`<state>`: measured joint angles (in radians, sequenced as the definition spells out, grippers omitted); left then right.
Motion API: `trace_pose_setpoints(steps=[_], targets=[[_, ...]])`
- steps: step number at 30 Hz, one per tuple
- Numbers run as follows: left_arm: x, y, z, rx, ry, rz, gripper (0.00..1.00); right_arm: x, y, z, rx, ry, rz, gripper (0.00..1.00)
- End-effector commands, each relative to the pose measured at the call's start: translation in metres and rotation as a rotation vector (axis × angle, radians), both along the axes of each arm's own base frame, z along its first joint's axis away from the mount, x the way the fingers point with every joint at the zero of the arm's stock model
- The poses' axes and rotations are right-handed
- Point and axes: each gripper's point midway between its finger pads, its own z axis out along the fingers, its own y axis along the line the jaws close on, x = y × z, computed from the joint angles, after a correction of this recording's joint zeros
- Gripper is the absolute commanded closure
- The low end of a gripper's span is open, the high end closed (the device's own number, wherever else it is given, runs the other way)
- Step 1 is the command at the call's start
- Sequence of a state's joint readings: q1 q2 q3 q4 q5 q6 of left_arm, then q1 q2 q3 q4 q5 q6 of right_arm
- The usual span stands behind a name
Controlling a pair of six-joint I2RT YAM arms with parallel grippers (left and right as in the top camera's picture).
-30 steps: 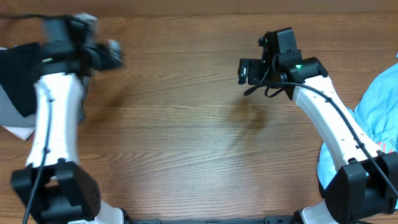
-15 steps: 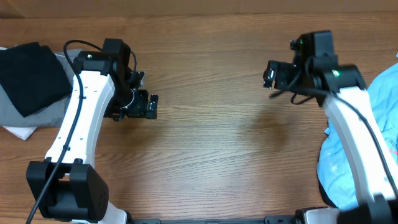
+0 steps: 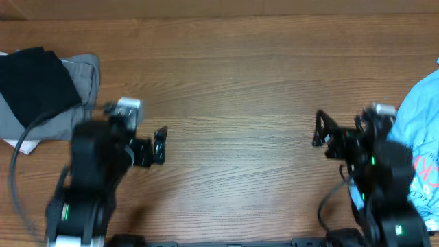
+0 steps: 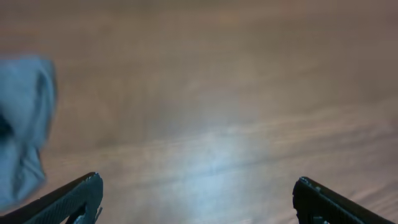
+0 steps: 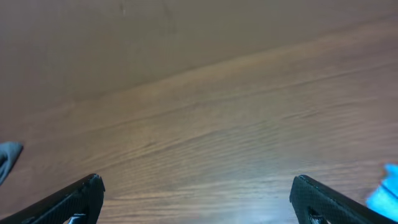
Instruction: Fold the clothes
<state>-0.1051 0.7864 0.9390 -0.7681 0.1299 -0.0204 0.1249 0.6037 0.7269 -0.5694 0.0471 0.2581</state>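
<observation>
The clothes lie in two lots at opposite ends of the table [image 3: 240, 75]. At its left end a black garment [image 3: 34, 82], folded into a compact square, sits on a grey garment [image 3: 81, 74], with a bit of white cloth [image 3: 15, 144] showing beneath them toward the table's near side. At its right end a light blue T-shirt [image 3: 415, 123] with red print lies rumpled and runs out of view. The stack looks like a finished pile set aside so the table's middle is free for spreading, and the T-shirt seems to be the piece yet to fold. The left gripper [image 3: 160, 145] and right gripper [image 3: 319, 129] hang toward the table's near edge, each aimed at its middle. Both have jaws spread wide and hold nothing, with only wood between their fingers in the wrist views, seemingly ready to reach out.
</observation>
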Motion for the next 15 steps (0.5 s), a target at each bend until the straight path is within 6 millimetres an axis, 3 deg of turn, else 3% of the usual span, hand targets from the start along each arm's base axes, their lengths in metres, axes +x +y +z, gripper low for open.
trace_pose_setpoints(steps=[1, 6, 15], targets=[[-0.018, 0.002, 0.01, -0.012, -0.085, 0.006, 0.0, -0.013, -0.009, -0.018, -0.016, 0.029, -0.04, 0.0], [-0.039, 0.004, 0.023, -0.019, -0.142, 0.006, 0.0, -0.033, -0.011, -0.053, -0.04, 0.187, -0.039, 0.0], [-0.051, 0.005, 0.001, -0.007, -0.039, 0.006, 0.01, -0.064, -0.015, -0.091, -0.069, 0.385, -0.037, 0.0]])
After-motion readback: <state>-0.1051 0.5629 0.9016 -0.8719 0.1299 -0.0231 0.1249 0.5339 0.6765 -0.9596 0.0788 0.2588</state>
